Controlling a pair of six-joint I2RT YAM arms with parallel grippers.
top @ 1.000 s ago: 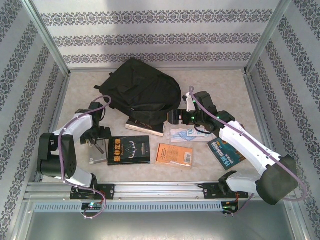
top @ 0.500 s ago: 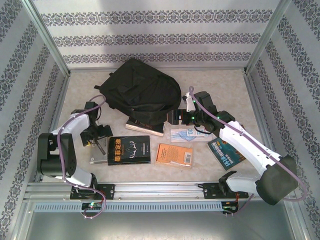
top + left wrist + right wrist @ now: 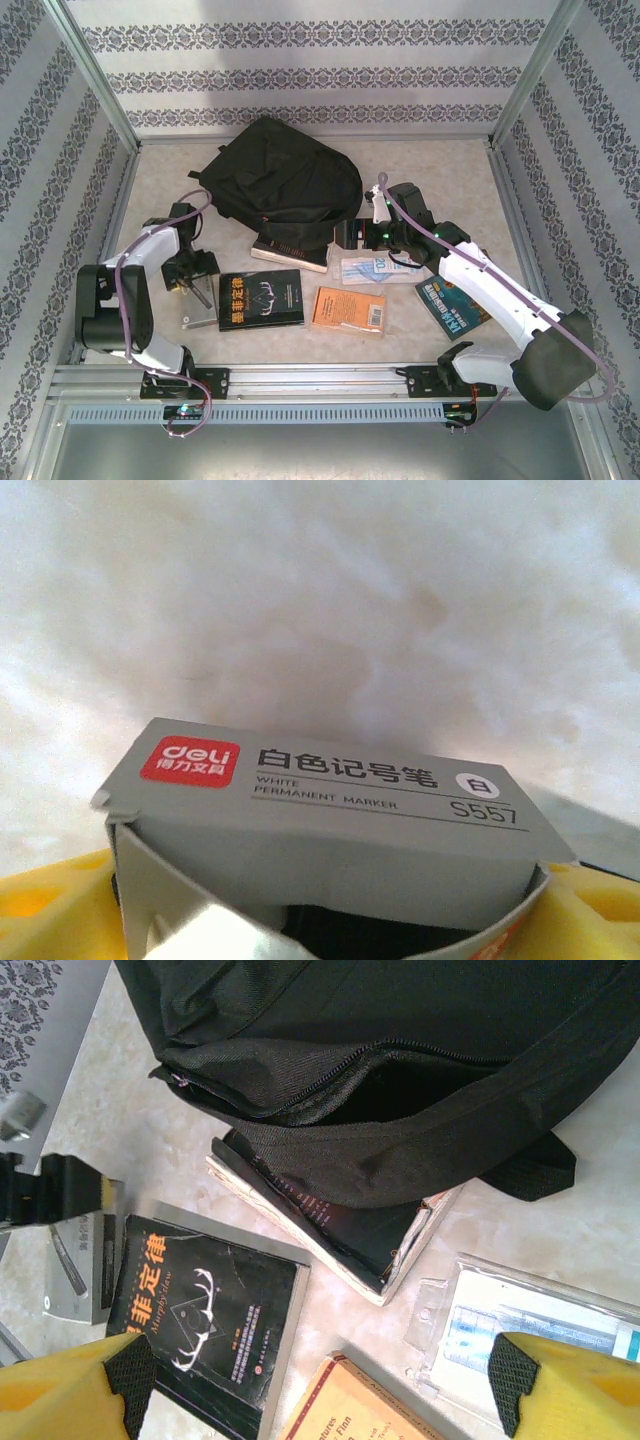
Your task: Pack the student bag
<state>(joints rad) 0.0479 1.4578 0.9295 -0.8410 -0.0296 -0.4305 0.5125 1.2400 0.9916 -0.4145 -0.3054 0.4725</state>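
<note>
The student bag (image 3: 285, 180) is a big black backpack lying at the back middle of the table, its zipper gaping toward my right wrist camera (image 3: 400, 1060). My right gripper (image 3: 348, 235) hovers open (image 3: 320, 1380) above the books just in front of that opening, holding nothing. My left gripper (image 3: 190, 282) is down over a grey marker box (image 3: 198, 312) at the front left. In the left wrist view the box (image 3: 330, 820) fills the gap between the yellow fingers (image 3: 50, 910); whether they press it is hidden.
A thick book (image 3: 290, 252) lies partly under the bag's edge. In front lie a black book with antlers (image 3: 262, 298), an orange book (image 3: 349, 309), a clear packet (image 3: 375, 268) and a blue book (image 3: 450, 305) under the right arm. Patterned walls enclose the table.
The left gripper shifted slightly left and stayed about as low around the marker box, and its fingers came a little closer together. The right arm and the bag stayed put.
</note>
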